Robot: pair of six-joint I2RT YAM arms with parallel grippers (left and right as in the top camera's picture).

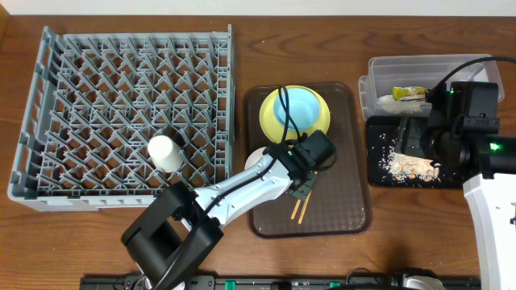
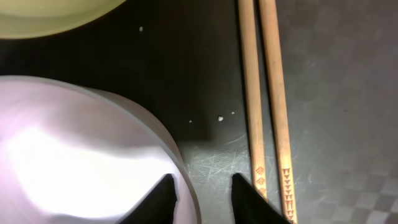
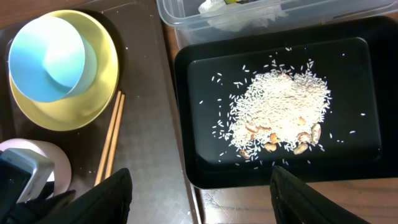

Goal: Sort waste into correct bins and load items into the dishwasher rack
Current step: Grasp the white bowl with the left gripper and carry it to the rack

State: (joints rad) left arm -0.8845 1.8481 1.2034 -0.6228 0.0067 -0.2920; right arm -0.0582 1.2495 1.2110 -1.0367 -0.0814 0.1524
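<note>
The pinkish-white bowl (image 2: 74, 155) stands on the brown tray (image 1: 343, 173). My left gripper (image 2: 203, 177) is open and straddles the bowl's rim, one finger inside and one outside. Two wooden chopsticks (image 2: 267, 93) lie just right of it. The light blue bowl (image 1: 297, 107) sits in the pale yellow plate (image 1: 321, 122). The white cup (image 1: 165, 151) stands in the grey rack (image 1: 121, 64). My right gripper (image 3: 200, 171) is open and empty over the near edge of the black tray (image 3: 199, 74), which holds the food leftovers (image 3: 280, 112). The clear tub (image 1: 375, 76) holds the wrapper (image 1: 409, 93) and the white scrap (image 1: 389, 102).
The brown tray lies between the rack and the two bins. The left arm (image 1: 242, 189) reaches across the tray's near left corner and hides part of the pinkish bowl from above. The right arm (image 1: 472, 121) hangs over the black tray's right side.
</note>
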